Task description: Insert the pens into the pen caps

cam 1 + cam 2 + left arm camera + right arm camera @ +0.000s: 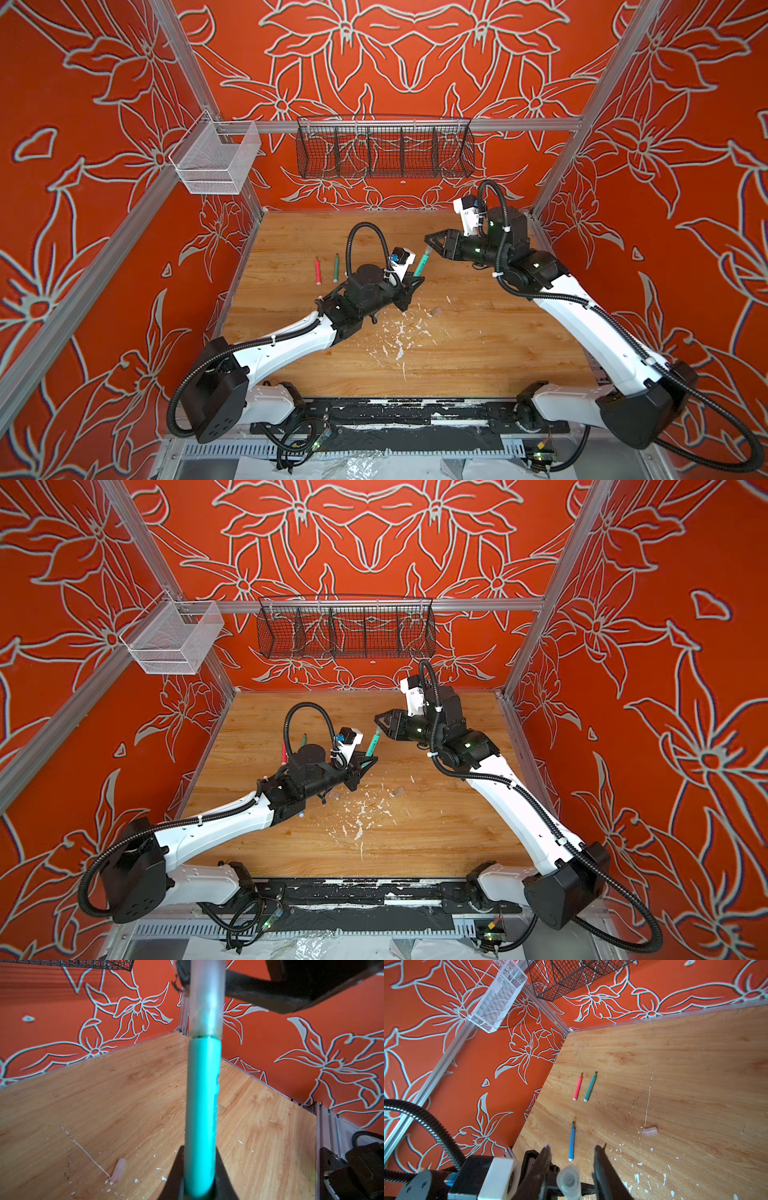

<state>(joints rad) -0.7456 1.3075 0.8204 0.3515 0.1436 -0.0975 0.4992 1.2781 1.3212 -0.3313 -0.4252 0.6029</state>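
Both top views: green pen [421, 266] tilted, long axis rising toward right gripper [429, 246]; left gripper [414, 283] clamps its lower barrel.
Left wrist: pen cap [206, 1001] on its upper end.
Right wrist: jaws apart, flanking pen cap; blue pen [572, 1140] and loose cap [650, 1131] lie on desk [695, 1064].

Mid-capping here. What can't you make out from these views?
- How deep the green pen sits in its cap: left wrist view, cap cloudy and cut off by the frame edge.
- Blue pen: seen in the right wrist view only; the left arm covers it in both top views.
- Whether the right gripper touches that cap: too small in the top views.
- Caps besides the loose cap and the green pen's: none clearly visible.
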